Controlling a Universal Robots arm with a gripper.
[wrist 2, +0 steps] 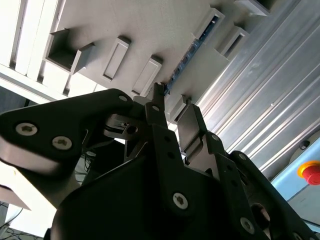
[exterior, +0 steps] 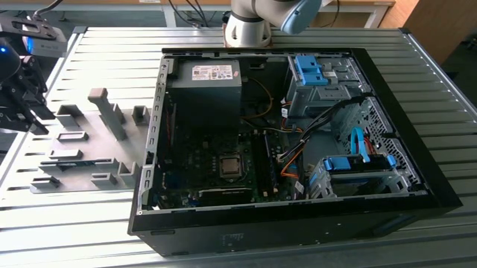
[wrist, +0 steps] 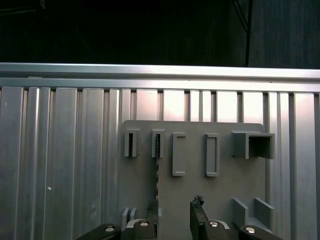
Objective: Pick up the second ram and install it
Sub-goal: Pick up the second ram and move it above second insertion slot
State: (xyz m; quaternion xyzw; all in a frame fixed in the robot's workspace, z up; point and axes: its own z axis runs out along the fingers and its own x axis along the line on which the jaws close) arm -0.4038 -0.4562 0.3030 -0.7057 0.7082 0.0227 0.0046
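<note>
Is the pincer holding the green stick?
No, the open pincer hovers empty over the second ram, which sits in the grey fixture.

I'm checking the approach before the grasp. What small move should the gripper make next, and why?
Probably a slight sideways shift to centre the gap over the ram. The gripper hangs open above the fixture, and in the first wrist view the ram, on edge, lines up with one finger, not the gap.
</note>
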